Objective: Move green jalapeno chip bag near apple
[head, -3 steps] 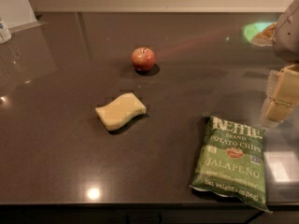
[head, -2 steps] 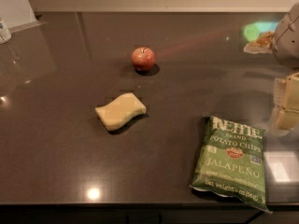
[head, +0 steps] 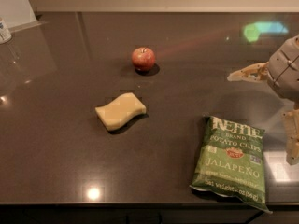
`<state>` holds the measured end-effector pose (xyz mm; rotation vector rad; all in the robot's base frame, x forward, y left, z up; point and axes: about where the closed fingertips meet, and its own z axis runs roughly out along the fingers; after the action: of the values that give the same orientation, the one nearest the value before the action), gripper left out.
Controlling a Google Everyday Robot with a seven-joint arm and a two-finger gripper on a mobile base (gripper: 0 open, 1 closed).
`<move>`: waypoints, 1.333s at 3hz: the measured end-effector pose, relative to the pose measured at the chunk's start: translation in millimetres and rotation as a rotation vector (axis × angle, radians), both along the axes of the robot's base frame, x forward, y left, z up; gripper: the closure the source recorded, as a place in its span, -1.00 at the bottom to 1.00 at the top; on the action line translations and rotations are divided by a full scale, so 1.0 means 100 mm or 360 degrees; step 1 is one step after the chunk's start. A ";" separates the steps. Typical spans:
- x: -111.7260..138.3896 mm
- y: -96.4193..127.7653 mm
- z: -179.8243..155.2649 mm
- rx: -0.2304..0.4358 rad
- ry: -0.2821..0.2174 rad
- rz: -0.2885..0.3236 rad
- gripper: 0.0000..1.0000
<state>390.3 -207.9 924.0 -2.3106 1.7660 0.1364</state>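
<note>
The green jalapeno chip bag [head: 231, 162] lies flat on the dark countertop at the front right, close to the front edge. The red apple [head: 143, 59] stands at the back centre, well apart from the bag. My gripper [head: 262, 118] is at the right edge, above and just right of the bag's top, partly cut off by the frame. It is open and empty. One tan finger [head: 245, 73] points left, the other [head: 292, 141] hangs down at the edge.
A yellow sponge [head: 120, 111] lies in front of the apple, left of centre. A white container [head: 3, 30] stands at the far left edge. The counter's front edge [head: 140, 203] runs along the bottom.
My gripper has moved lower in the view, closer to the chip bag's top right. The bag, apple and sponge have not moved.
</note>
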 end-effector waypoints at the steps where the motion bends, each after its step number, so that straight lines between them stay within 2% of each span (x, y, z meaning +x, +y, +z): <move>1: -0.12 -0.02 -0.25 0.0016 0.0004 0.0217 -1.00; 2: -0.19 -0.03 -0.47 0.0015 0.0014 0.0374 -1.00; 4: -0.23 0.01 -0.73 0.0042 0.0003 0.0490 -1.00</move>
<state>367.0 -207.4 851.1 -2.5475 1.3879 0.2122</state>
